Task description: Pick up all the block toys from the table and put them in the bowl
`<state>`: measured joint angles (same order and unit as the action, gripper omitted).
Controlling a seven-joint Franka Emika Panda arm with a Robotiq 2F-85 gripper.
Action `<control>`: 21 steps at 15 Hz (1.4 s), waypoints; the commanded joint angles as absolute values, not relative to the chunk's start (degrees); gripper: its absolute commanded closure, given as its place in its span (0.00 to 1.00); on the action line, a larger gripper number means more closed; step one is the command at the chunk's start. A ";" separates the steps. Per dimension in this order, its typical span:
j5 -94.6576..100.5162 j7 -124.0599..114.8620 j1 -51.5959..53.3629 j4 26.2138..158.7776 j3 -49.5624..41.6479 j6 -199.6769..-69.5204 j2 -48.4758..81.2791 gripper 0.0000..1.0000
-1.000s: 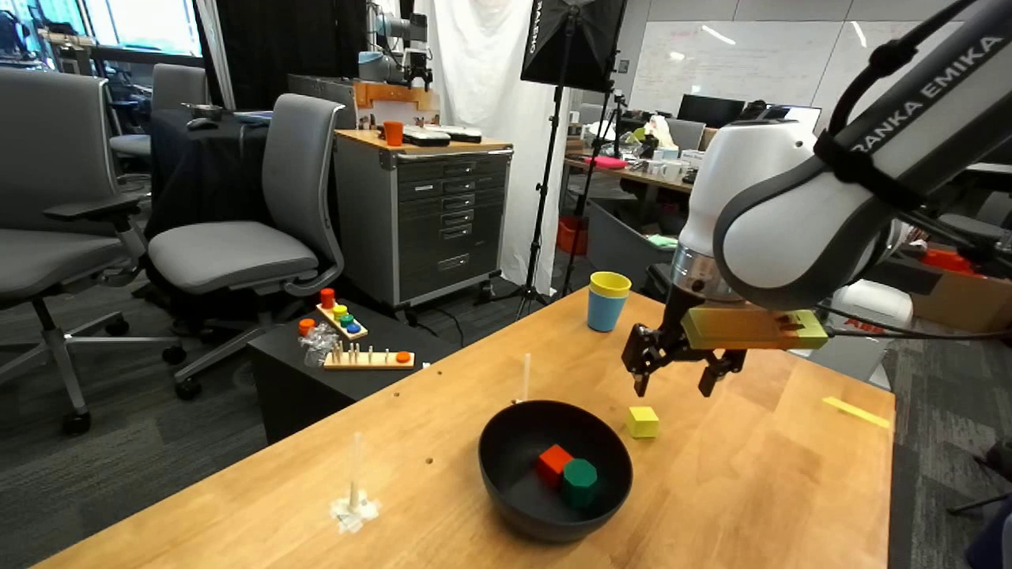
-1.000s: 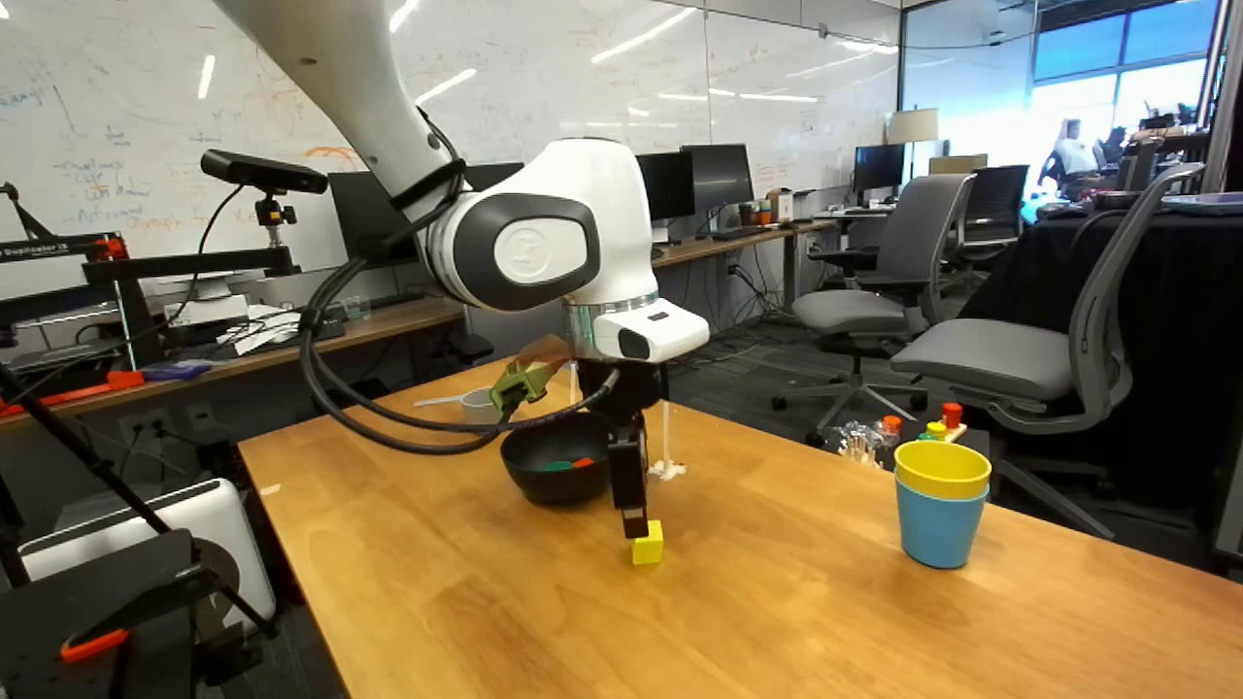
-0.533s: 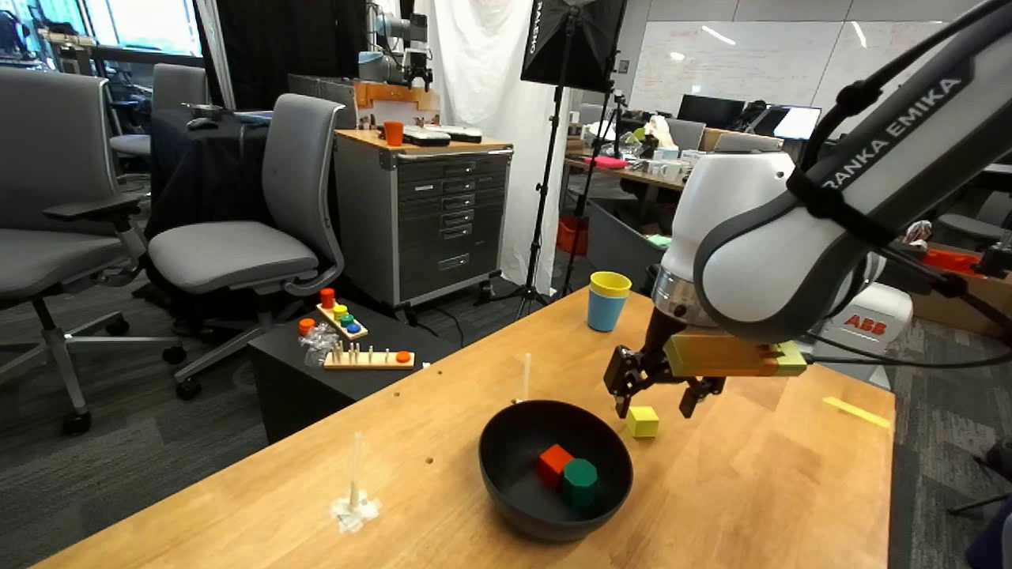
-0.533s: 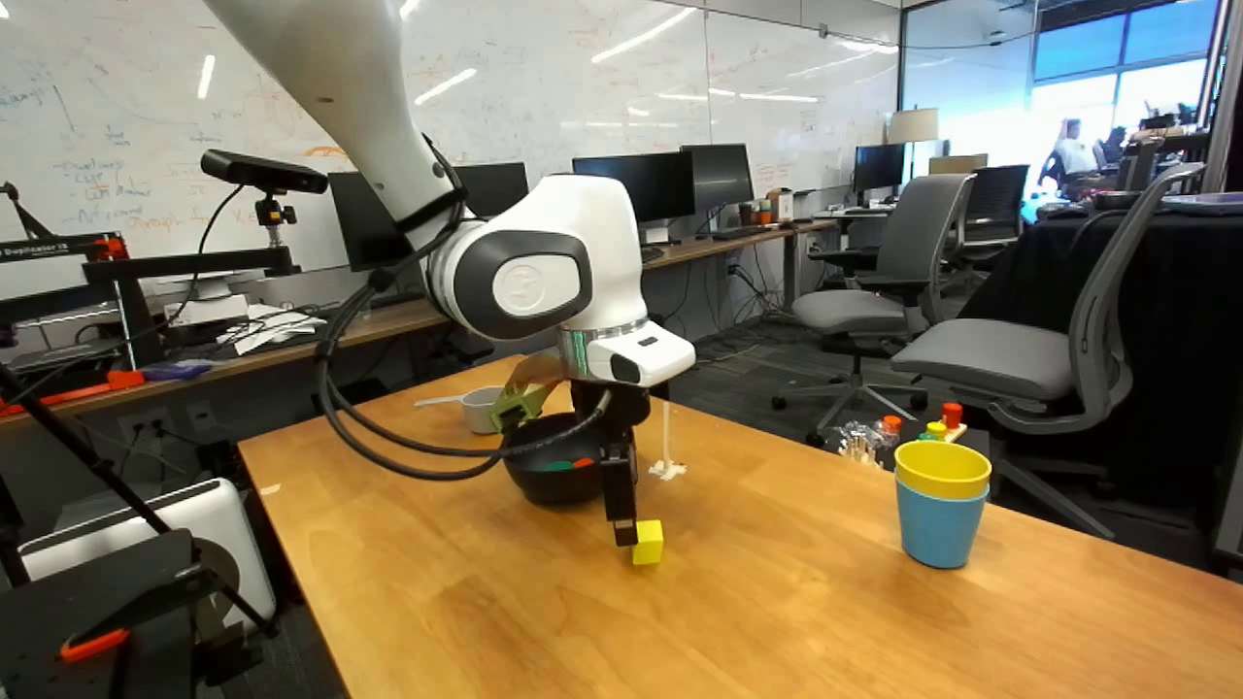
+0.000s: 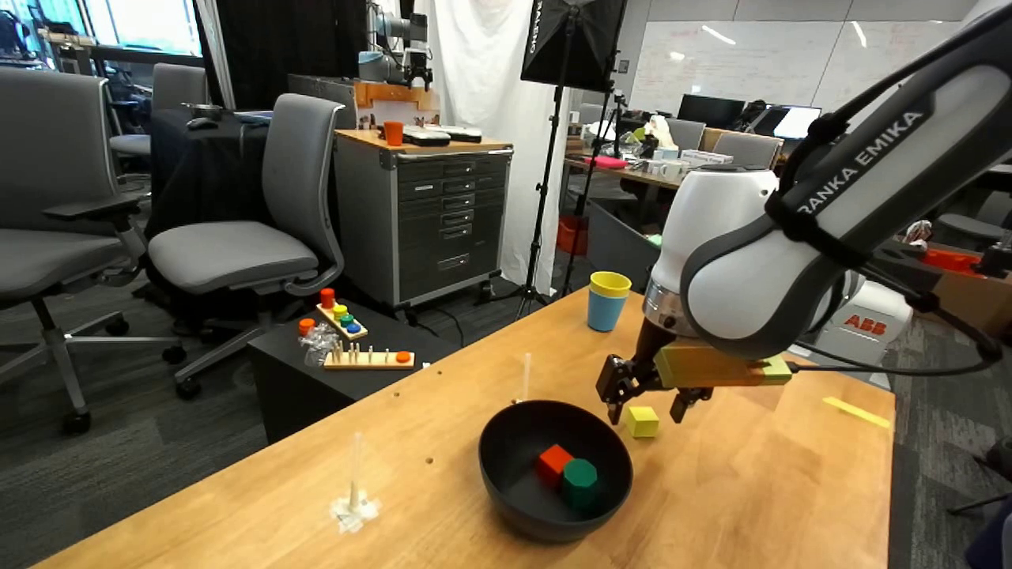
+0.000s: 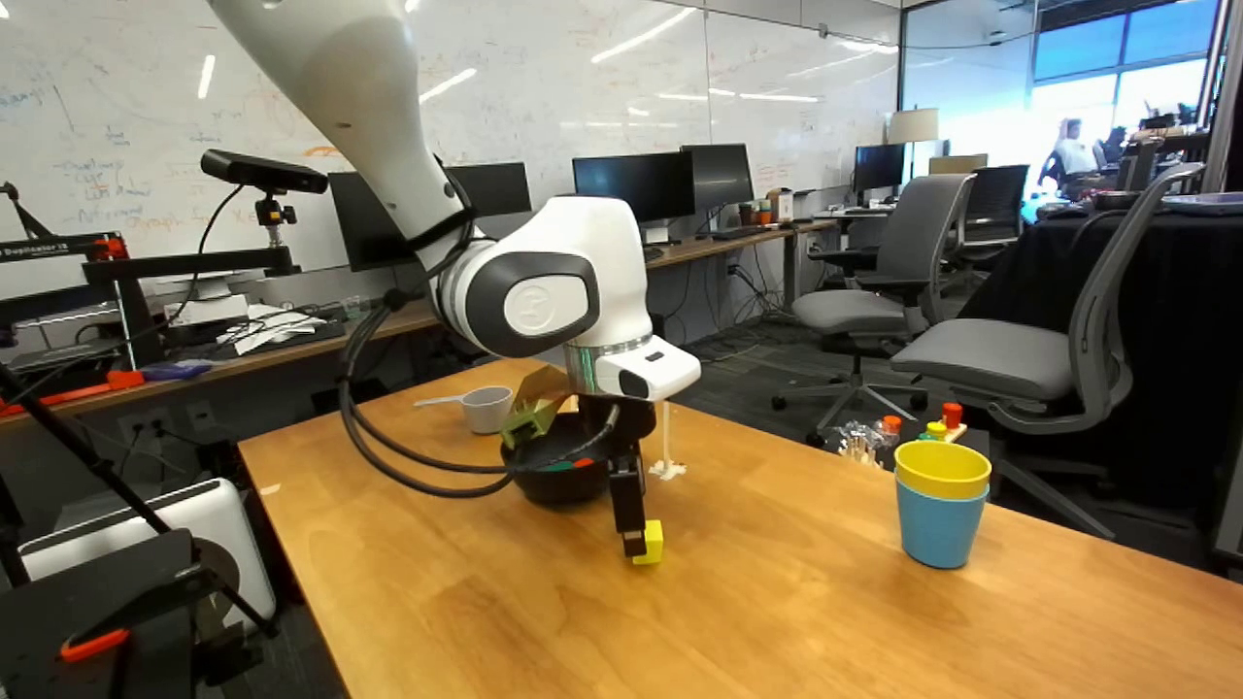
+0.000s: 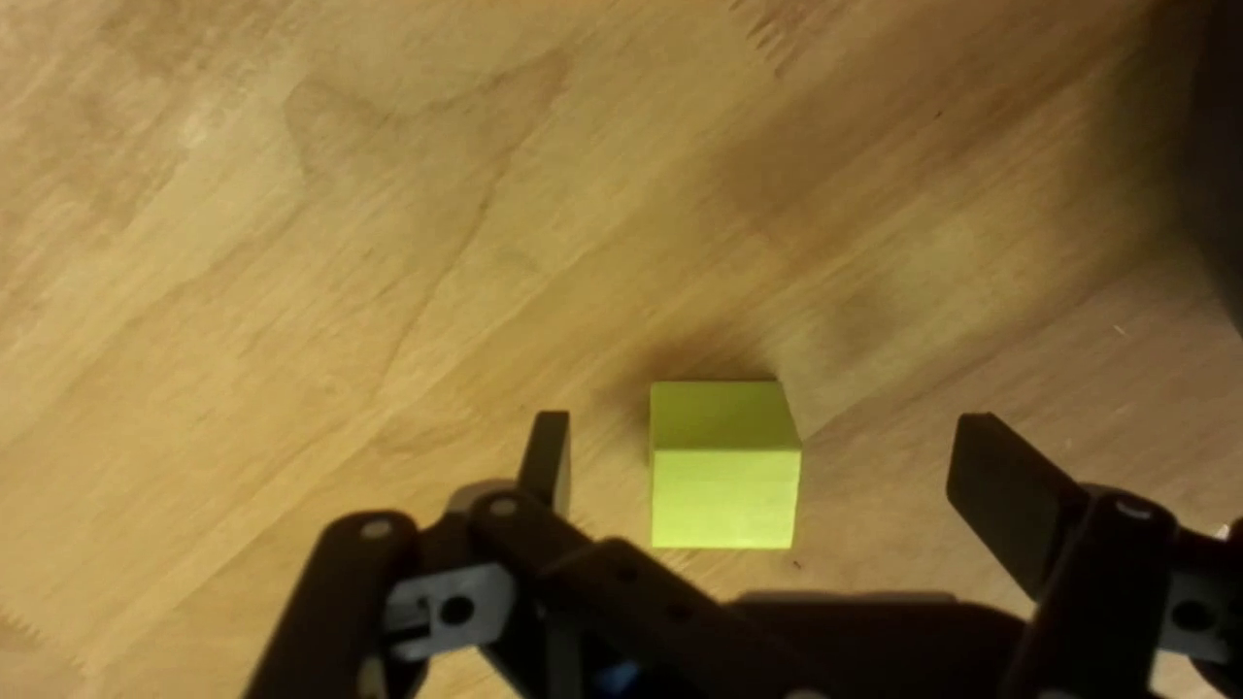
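We see a big light-brown wooden table (image 5: 759, 490) with streaky grain, a dull, smooth, round black bowl (image 5: 518, 474) and a smooth, square yellow block (image 7: 726, 485). The white robot arm (image 6: 607, 254) looks smooth like hard plastic, and its silver ring (image 5: 662, 307) is shiny metal. We spot a wrinkly white cloth sheet (image 5: 492, 103) too.

In the wrist view, gaps flanked the yellow block (image 7: 724, 495) within the spread end effector (image 7: 762, 456), the right-hand one wider; nearby, the bowl (image 5: 510, 450) stood as an obstacle on the worktop (image 5: 759, 490).
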<state>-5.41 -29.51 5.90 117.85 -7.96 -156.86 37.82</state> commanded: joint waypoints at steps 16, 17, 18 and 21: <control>-6.79 -28.66 6.00 113.77 -8.68 -157.72 40.87 0.86; -6.74 -28.60 6.11 114.05 -8.63 -157.63 40.30 0.86; -6.77 -28.46 6.15 114.35 -8.46 -157.34 39.67 0.86; -6.25 -28.01 7.06 116.51 -8.05 -156.40 35.93 0.86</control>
<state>-5.42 -29.47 6.09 114.15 -8.44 -157.13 40.35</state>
